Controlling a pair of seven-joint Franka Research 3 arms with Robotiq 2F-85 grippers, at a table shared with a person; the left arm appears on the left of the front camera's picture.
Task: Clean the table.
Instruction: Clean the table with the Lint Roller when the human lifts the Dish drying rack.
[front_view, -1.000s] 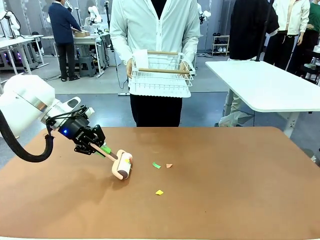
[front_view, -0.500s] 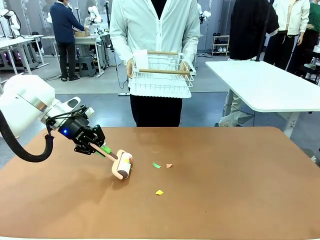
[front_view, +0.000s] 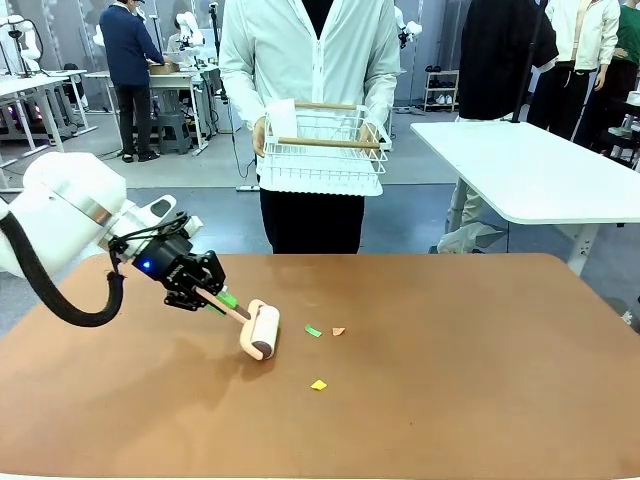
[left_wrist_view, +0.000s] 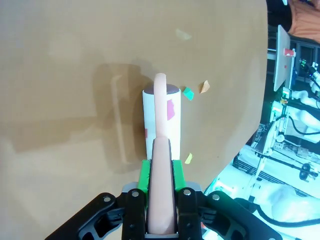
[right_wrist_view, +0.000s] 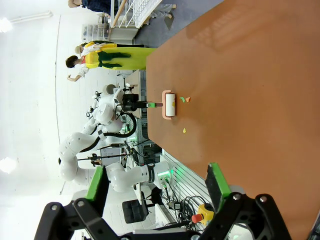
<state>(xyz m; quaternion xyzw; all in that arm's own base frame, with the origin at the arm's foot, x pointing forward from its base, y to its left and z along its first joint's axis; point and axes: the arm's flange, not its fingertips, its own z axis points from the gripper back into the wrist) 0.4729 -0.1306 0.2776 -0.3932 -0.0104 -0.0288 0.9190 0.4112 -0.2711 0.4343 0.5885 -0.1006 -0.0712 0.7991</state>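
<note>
On the reddish-brown table (front_view: 470, 350), my left gripper (front_view: 215, 297) is shut on the pink handle of a lint roller (front_view: 262, 332), whose white roll rests on the top left of centre. Just right of the roll lie a green scrap (front_view: 313, 330) and an orange scrap (front_view: 339, 331); a yellow scrap (front_view: 318, 384) lies nearer me. The left wrist view shows the lint roller (left_wrist_view: 161, 120) straight ahead of the left gripper (left_wrist_view: 161, 175), with coloured bits stuck to the roll and the green scrap (left_wrist_view: 188, 93) beside its far end. My right gripper (right_wrist_view: 156, 184) is open, off the table (right_wrist_view: 240, 75).
A person stands at the far edge holding a white wire rack (front_view: 322, 150) with both hands. A white-topped table (front_view: 530, 165) stands at the back right. The right half of the brown top is bare.
My left gripper has pushed the lint roller a short way to the right, toward the green and orange scraps. The person and the rack have not moved.
</note>
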